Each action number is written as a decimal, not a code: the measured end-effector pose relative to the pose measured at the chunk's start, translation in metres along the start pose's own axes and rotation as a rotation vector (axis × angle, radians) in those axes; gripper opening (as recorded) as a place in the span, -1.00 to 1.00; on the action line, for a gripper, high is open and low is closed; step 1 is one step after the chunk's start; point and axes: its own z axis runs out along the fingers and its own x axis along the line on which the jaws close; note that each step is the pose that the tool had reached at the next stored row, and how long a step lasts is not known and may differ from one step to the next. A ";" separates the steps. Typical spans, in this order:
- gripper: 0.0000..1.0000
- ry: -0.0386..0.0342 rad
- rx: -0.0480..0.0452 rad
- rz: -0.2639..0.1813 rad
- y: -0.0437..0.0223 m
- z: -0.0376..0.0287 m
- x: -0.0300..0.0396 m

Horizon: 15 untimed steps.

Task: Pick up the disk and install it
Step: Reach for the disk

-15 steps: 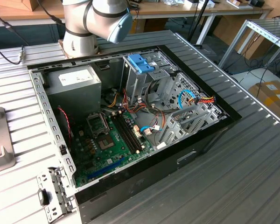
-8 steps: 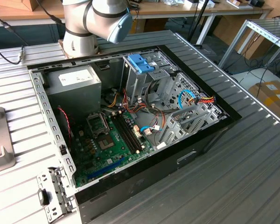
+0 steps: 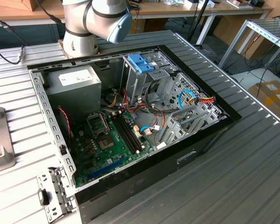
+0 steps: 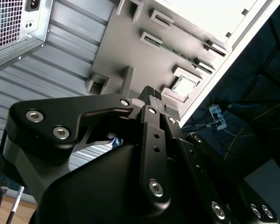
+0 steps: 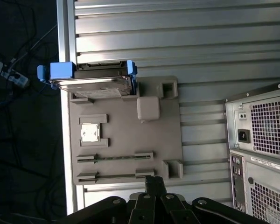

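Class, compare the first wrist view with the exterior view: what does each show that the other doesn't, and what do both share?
First wrist view: the disk in its blue rails, and the shut, empty gripper. Exterior view: the motherboard and the blue clip on the drive cage. Both: the computer case and the ribbed metal table.

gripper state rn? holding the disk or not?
Gripper: closed, holding nothing. The disk lies on the grey fixture plate, apart from the fingertips.
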 end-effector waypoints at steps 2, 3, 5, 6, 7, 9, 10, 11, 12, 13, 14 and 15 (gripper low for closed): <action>-0.80 -0.0001 -0.0001 0.000 -0.0001 0.0000 0.0018; -0.80 -0.0001 -0.0001 0.000 -0.0002 0.0000 0.0022; -0.80 0.0000 0.0000 0.000 -0.0003 -0.0001 0.0035; -0.80 0.0000 0.0000 0.000 -0.0003 -0.0001 0.0041; -0.80 -0.0001 0.0000 0.000 -0.0004 -0.0001 0.0047; -0.80 -0.0001 -0.0001 0.000 -0.0004 -0.0001 0.0057; -0.80 -0.0001 -0.0001 0.000 -0.0005 -0.0001 0.0063; -0.80 0.0000 0.0000 0.000 -0.0005 -0.0002 0.0068; -0.80 0.0000 0.0000 0.000 -0.0006 -0.0002 0.0074; -0.80 0.0000 0.0000 0.000 -0.0006 -0.0002 0.0079; -0.80 -0.0001 -0.0001 0.000 -0.0006 -0.0002 0.0084; -0.80 -0.0001 -0.0001 0.000 -0.0007 -0.0002 0.0089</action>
